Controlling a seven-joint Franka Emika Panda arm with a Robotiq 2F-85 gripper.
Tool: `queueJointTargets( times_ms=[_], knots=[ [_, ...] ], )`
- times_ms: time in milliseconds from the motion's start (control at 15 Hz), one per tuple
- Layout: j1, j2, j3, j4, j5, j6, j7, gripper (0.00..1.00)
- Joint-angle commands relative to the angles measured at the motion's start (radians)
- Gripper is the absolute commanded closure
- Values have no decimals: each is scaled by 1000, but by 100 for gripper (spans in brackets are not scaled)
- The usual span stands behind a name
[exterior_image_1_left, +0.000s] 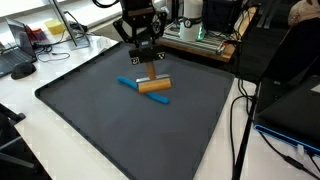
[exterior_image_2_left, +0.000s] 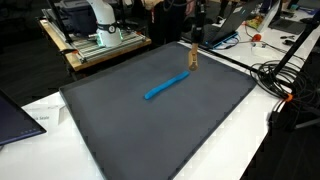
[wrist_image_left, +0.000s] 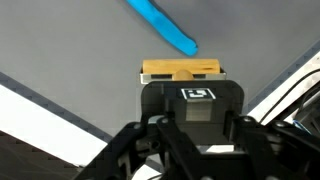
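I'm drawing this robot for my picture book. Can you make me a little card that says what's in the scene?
Robot part: the fingers, coming down from above
Fingers: shut, pinching a wooden tool by its handle
Tool colour: light tan
Nearby thing: a blue stick, lying flat
Stick and tool: the stick is well below the tool; they do not touch
Floor of the scene: a dark gray mat on a white table

In the wrist view the blue stick (wrist_image_left: 160, 25) runs off the top edge. The gripper (wrist_image_left: 183, 84) hides part of the wooden tool (wrist_image_left: 182, 68). In an exterior view the wooden tool (exterior_image_2_left: 193, 57) is tiny and blurry.
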Motion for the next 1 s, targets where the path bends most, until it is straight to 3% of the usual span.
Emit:
queueJointTargets(
  times_ms=[0,267,533,933],
  knots=[
    [31,47,1,126,-68,-133,123,78],
    [68,116,2,249,-123,-229,233,78],
    [120,188,-16,339,-250,-249,408,78],
    [204,233,-17,368,-376,-273,560,78]
  ],
)
